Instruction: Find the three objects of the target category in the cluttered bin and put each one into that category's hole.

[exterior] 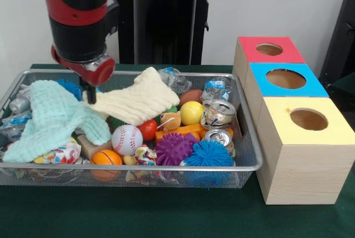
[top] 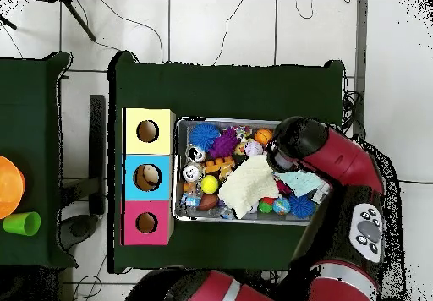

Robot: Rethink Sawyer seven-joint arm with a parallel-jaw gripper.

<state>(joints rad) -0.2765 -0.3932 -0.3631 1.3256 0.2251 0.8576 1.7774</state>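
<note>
Arm: upright over wire bin (exterior: 247, 163) left-rear | gripper (exterior: 89, 95) at cream cloth (exterior: 138, 102) edge beside mint cloth (exterior: 52, 119); grip state cannot tell | overhead only: something pale inside blue box (top: 149, 177) hole; orange bowl (top: 8, 186), green cup (top: 21, 223) on side table

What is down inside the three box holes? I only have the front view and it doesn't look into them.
Observer: From overhead, the blue box has a pale object showing in its hole; I cannot tell what it is.
Operator: And the other two?
Observer: The holes of the yellow box and the red box look dark, with nothing visible in them.
Operator: Anything past the boxes?
Observer: A second green-covered table there holds an orange bowl and a green cup.
</note>
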